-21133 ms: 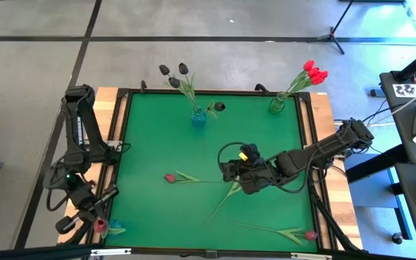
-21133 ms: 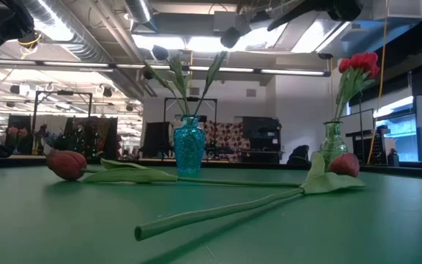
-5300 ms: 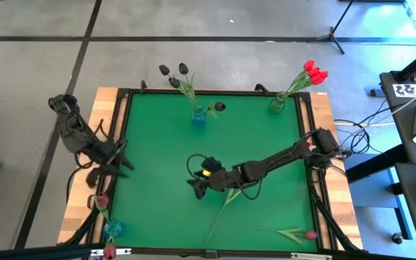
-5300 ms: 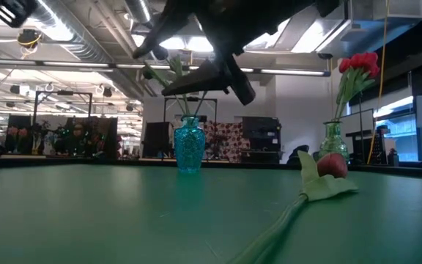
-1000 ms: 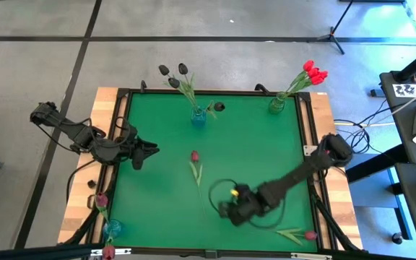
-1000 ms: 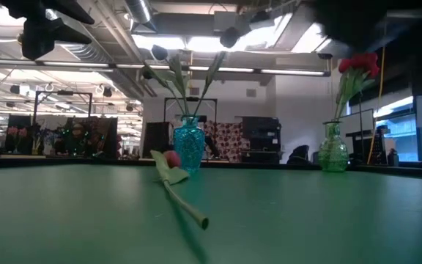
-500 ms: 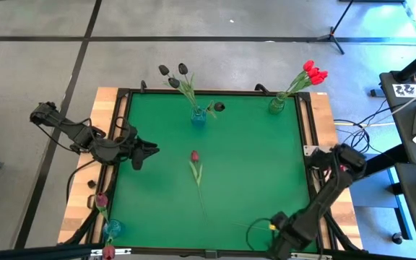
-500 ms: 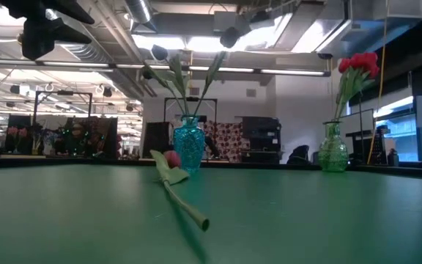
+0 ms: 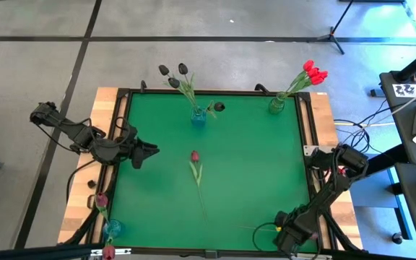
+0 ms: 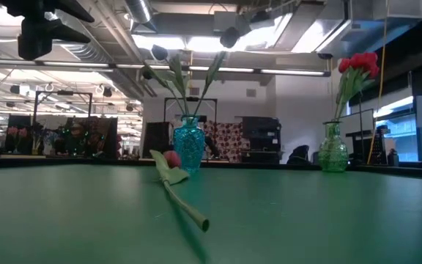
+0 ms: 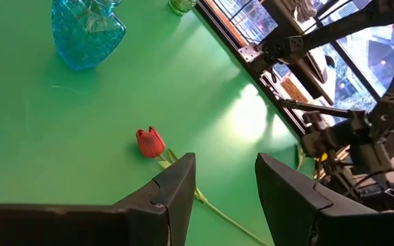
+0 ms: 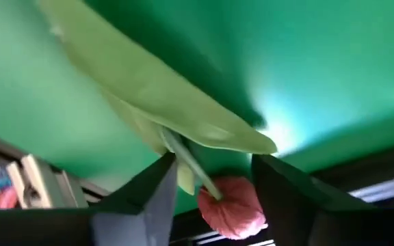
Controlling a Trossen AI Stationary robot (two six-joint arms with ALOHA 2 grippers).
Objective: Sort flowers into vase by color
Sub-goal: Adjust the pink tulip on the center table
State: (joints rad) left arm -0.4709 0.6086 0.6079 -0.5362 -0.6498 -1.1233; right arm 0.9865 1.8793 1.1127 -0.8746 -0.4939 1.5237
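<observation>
Right wrist view: my right pincer (image 12: 207, 181) has dropped open astride a maroon tulip (image 12: 231, 205) (near-right table (image 9: 251, 144) corner). Left pincer (image 11: 224, 191) stays open, waiting.

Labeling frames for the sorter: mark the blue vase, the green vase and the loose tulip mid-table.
blue vase (image 10: 189, 147): low view, on its glass belly.
green vase (image 10: 333, 155): low view, on its body.
loose tulip (image 9: 194, 156): high view, on its red head.

Right gripper (image 9: 292, 242) has dropped over the near-corner tulip (image 12: 231, 207).
</observation>
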